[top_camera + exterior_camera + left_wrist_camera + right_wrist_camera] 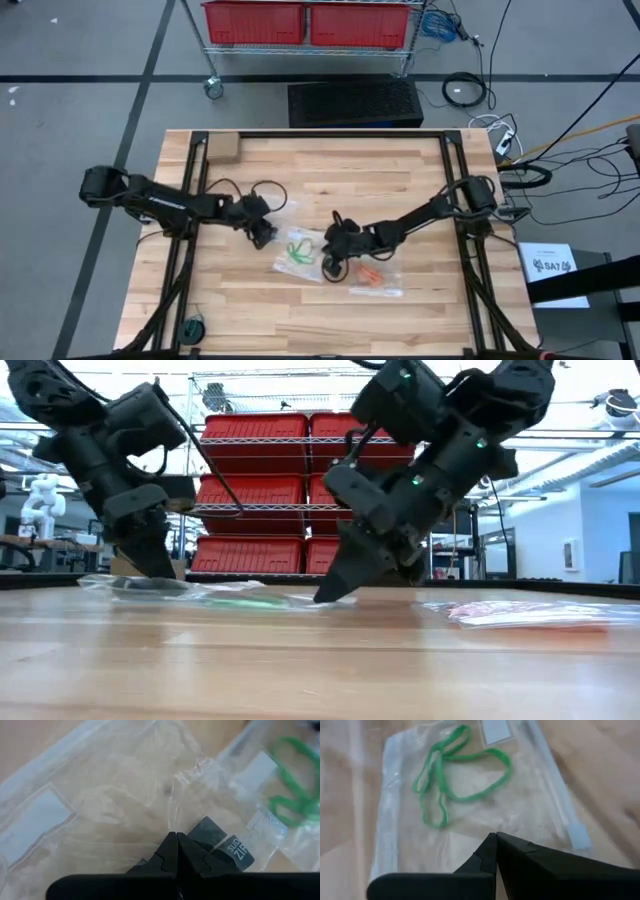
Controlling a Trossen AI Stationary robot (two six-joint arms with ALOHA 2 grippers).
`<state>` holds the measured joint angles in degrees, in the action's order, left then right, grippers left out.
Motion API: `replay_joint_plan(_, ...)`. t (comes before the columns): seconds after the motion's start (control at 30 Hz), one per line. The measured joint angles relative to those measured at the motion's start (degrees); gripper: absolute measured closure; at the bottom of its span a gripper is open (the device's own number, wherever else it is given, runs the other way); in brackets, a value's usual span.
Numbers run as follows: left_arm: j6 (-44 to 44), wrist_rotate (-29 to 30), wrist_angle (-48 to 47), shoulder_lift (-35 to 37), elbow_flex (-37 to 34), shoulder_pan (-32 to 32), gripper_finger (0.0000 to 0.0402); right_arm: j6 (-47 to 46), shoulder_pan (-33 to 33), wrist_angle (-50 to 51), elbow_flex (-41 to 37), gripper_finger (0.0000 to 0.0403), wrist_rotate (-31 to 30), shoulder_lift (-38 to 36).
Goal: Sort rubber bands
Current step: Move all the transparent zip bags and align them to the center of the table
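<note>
Both grippers are pinched together: left gripper [176, 840] and right gripper [496, 839] on clear zip bags; green rubber bands [451, 772] lie inside, blurred.

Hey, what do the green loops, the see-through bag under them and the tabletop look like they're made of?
Green rubber bands: probably rubber, matte; thin loops lying limp and curled.
Clear bag: likely thin plastic film, glossy; it wrinkles, shows the wood through it, and has a zip strip along one edge.
Table: wood, seemingly joined strips with a smooth finish; pale planks with visible grain.
</note>
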<state>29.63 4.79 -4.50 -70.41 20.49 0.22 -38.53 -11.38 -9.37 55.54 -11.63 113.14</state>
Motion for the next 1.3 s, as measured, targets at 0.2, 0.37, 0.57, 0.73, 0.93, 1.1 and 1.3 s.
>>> replay_joint_plan(0.2,4.1,4.4,0.08,0.02,-0.09,-5.52,0.04,2.78,0.98,10.33,-0.31,0.0403,-0.94,-4.66)
replay_joint_plan(0.37,5.96,7.62,1.12,0.04,-0.09,-8.08,0.04,3.5,1.66,23.24,-0.61,0.0403,-5.95,-9.77)
replay_joint_plan(0.57,6.12,9.01,7.24,0.04,-0.09,-8.65,0.04,10.4,3.22,24.85,-0.54,0.0403,-6.15,-13.88)
replay_joint_plan(0.73,6.07,9.01,8.03,1.73,-0.07,-8.71,0.04,4.33,-0.14,33.39,-0.4,0.0403,-5.27,-22.19)
replay_joint_plan(0.93,4.54,10.69,2.95,5.79,-0.03,-8.75,0.04,-14.79,-12.87,39.04,-2.64,0.0403,-3.5,-23.25)
replay_joint_plan(1.1,6.16,12.21,-5.63,6.78,-0.04,-7.75,0.04,-25.4,-18.47,38.75,-3.11,0.0403,-3.89,-18.34)
replay_joint_plan(1.3,11.02,12.0,-7.62,6.34,-1.36,-9.09,0.04,-30.16,-18.94,43.88,-2.86,0.0403,-4.56,-13.78)
